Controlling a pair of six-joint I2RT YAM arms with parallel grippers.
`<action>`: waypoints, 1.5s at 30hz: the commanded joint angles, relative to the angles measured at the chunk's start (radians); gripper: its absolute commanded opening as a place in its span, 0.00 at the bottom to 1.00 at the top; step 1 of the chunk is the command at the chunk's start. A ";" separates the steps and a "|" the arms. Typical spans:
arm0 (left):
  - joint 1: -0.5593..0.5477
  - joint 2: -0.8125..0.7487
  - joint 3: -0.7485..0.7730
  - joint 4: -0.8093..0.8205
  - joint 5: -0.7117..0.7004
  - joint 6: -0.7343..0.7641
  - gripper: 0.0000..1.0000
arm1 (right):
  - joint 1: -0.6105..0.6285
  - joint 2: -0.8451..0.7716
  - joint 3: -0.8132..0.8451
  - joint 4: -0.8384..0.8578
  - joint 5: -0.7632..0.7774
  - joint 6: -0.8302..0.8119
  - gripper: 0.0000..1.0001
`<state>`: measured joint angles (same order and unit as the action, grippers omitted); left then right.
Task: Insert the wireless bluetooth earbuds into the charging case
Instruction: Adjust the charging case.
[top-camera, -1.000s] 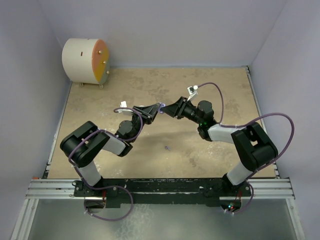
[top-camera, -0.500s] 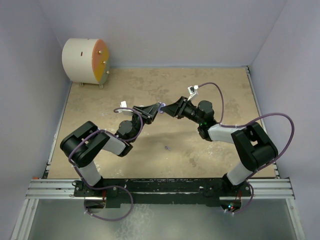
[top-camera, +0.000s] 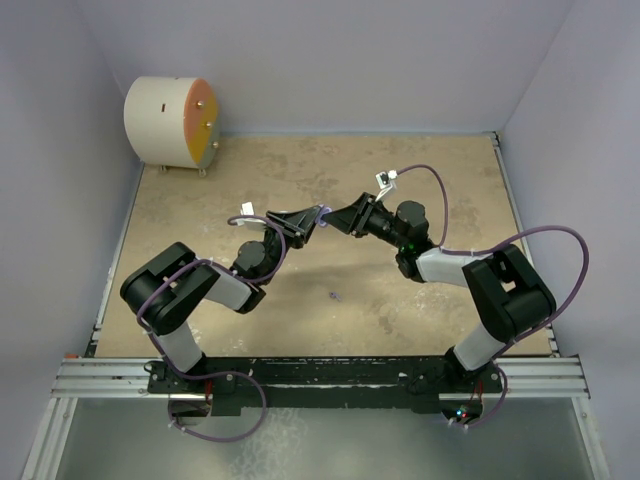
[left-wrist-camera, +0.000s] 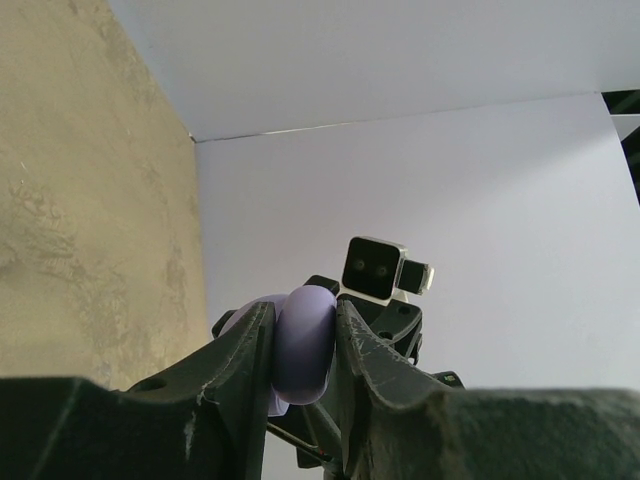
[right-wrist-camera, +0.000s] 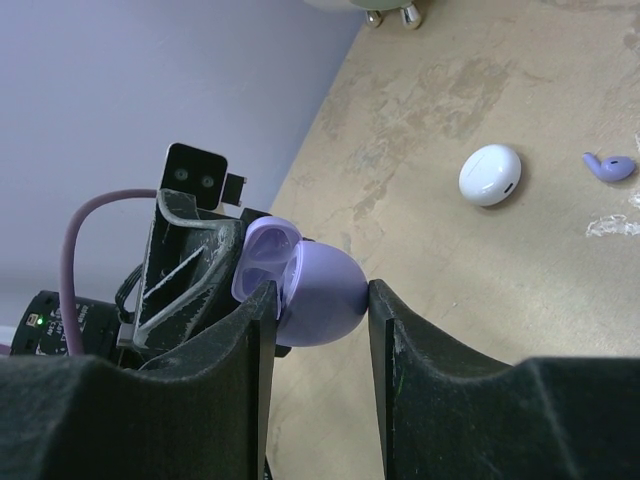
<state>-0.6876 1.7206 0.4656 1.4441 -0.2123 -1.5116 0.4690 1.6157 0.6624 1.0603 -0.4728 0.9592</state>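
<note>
A lilac charging case (top-camera: 322, 213) hangs above the table's middle, between both grippers. In the right wrist view its lid (right-wrist-camera: 265, 252) stands open and the round body (right-wrist-camera: 325, 298) sits between my right gripper's (right-wrist-camera: 320, 290) fingers, touching both. My left gripper (left-wrist-camera: 303, 315) is shut on the same case (left-wrist-camera: 305, 345) from the other side. Both pockets that show in the lid look empty. One lilac earbud (right-wrist-camera: 610, 166) lies on the table, also seen in the top view (top-camera: 333, 296). The other earbuds are out of view.
A closed white case (right-wrist-camera: 490, 174) lies on the table near the lilac earbud. A white cylinder with an orange face (top-camera: 170, 122) stands in the far left corner. Walls close the table on three sides.
</note>
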 joint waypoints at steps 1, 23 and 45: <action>-0.006 -0.005 0.022 0.073 0.008 -0.013 0.28 | -0.006 -0.004 0.005 0.074 -0.029 -0.007 0.33; -0.005 -0.004 0.013 0.073 -0.005 -0.021 0.25 | -0.013 -0.013 -0.010 0.088 -0.029 0.001 0.33; -0.005 -0.013 0.013 0.053 -0.014 -0.018 0.33 | -0.024 -0.008 -0.017 0.113 -0.046 0.010 0.32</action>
<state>-0.6895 1.7206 0.4656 1.4433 -0.2131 -1.5272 0.4507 1.6157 0.6464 1.1049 -0.4919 0.9691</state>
